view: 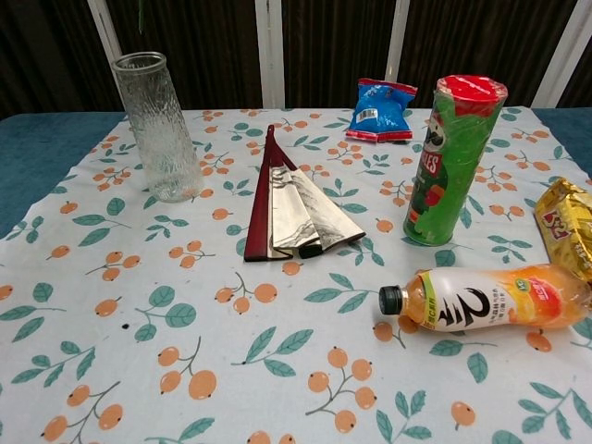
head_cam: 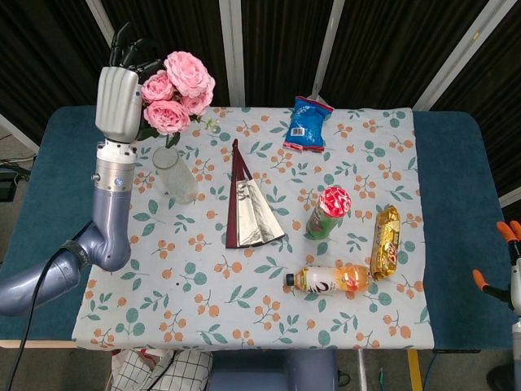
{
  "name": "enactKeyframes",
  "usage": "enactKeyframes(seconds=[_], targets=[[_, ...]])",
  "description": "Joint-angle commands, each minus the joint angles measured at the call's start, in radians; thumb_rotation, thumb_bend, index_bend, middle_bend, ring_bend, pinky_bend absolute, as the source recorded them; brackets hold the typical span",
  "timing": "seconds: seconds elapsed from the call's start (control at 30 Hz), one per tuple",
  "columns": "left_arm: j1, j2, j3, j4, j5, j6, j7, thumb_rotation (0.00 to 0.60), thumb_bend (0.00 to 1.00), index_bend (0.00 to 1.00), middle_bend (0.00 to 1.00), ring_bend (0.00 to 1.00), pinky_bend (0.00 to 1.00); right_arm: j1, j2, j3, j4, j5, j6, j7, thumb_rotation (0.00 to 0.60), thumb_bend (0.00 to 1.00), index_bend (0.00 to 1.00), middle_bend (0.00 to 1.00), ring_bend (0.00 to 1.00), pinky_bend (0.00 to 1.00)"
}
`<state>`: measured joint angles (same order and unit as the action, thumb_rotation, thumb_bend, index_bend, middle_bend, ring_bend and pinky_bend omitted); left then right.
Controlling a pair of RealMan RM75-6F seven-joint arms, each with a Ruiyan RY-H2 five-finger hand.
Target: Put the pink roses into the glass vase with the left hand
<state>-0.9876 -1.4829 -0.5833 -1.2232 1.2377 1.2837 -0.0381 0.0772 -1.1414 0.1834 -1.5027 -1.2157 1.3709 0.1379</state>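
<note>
In the head view my left hand point(head_cam: 120, 85) is raised over the table's far left and grips a bunch of pink roses point(head_cam: 181, 88) by the stems. The blooms stick out to the right of the hand. The glass vase point(head_cam: 175, 173) stands upright on the floral cloth just below the roses, with its mouth under the stems. In the chest view the vase point(view: 159, 125) is empty at the far left, and the hand and blooms are out of frame above it. My right hand shows at the right edge of the head view.
A folded fan point(head_cam: 248, 204) lies right of the vase. A blue snack bag point(head_cam: 308, 125) sits at the back, with a green chips can point(head_cam: 328, 212), a gold packet point(head_cam: 386, 241) and a lying drink bottle point(head_cam: 334, 279) to the right. The orange fingers of my right hand show at the right edge.
</note>
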Motion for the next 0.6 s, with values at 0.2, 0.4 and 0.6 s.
enactKeyframes(seconds=[0.2, 0.4, 0.6], targets=[[-0.016, -0.05, 0.04, 0.074, 0.012, -0.001, -0.057, 0.6, 0.35, 0.62, 0.64, 0.24, 0.06, 0.001, -0.002, 0.003, 0.006, 0.005, -0.01, 0.008, 0.6, 0.31, 0.14, 0.07, 0.17, 0.08], [-0.001, -0.059, 0.064, 0.102, 0.017, 0.012, -0.081, 0.6, 0.35, 0.62, 0.64, 0.24, 0.06, 0.001, -0.005, 0.007, 0.007, 0.004, -0.01, 0.011, 0.6, 0.31, 0.14, 0.07, 0.16, 0.08], [0.016, -0.058, 0.092, 0.114, 0.023, 0.009, -0.09, 0.6, 0.35, 0.62, 0.63, 0.24, 0.06, 0.003, -0.01, 0.007, 0.012, 0.004, -0.016, 0.01, 0.6, 0.31, 0.14, 0.07, 0.16, 0.08]])
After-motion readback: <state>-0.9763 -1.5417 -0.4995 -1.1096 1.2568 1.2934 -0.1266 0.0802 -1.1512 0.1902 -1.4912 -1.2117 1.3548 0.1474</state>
